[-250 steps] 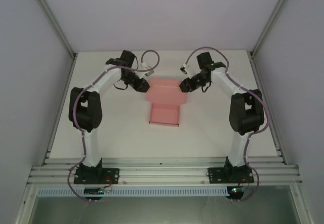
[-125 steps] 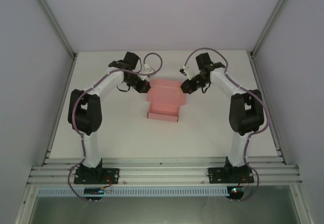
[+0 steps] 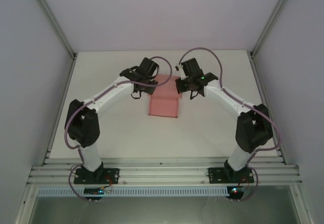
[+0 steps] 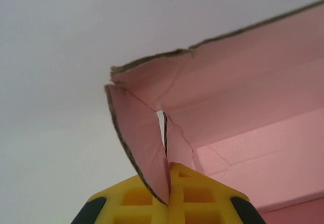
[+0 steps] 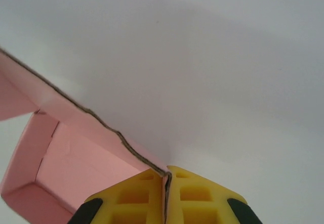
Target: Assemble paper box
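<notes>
The paper box (image 3: 164, 105) is salmon-pink card, partly folded, lying in the middle of the white table. The side edges of its far part are hidden under both wrists. My left gripper (image 3: 153, 86) is at the box's far left corner. In the left wrist view its yellow fingers (image 4: 202, 198) are shut on a curved side flap of the paper box (image 4: 243, 107), with the raised wall and floor beyond. My right gripper (image 3: 178, 86) is at the far right corner. Its fingers (image 5: 136, 196) are shut on the thin raised edge of the paper box (image 5: 66, 158).
The white table (image 3: 217, 128) extends on both sides of the box. Aluminium rails (image 3: 162, 174) run along the near edge by the arm bases. Grey enclosure walls and slanted frame posts (image 3: 53, 24) bound the left, right and back.
Both wrists have swung inward toward the centre and closed on the card. The box's side parts have folded up, so it looks narrower than a second ago.
</notes>
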Controlling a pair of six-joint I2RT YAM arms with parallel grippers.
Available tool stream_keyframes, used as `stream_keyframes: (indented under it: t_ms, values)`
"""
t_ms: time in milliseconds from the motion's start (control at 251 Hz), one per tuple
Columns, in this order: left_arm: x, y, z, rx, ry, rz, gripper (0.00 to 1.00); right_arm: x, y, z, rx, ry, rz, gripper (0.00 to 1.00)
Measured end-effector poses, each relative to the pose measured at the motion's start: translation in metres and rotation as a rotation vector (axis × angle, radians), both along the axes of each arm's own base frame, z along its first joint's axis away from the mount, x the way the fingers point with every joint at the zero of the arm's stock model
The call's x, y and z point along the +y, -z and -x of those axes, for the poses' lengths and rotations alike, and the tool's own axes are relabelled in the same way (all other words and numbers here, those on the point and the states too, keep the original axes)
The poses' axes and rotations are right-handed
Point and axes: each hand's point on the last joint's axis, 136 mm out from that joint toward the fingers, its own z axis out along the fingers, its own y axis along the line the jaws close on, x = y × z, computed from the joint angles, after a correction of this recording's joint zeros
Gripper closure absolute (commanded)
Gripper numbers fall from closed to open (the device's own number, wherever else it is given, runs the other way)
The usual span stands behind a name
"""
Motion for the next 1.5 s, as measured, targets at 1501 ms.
stream_keyframes:
  t_ms: [1501]
  values:
    - [0.000,0.049,0.095,-0.320,-0.122,0.424,1.00,0.020,0.038,0.078,-0.571,0.283,-0.199,1.00]
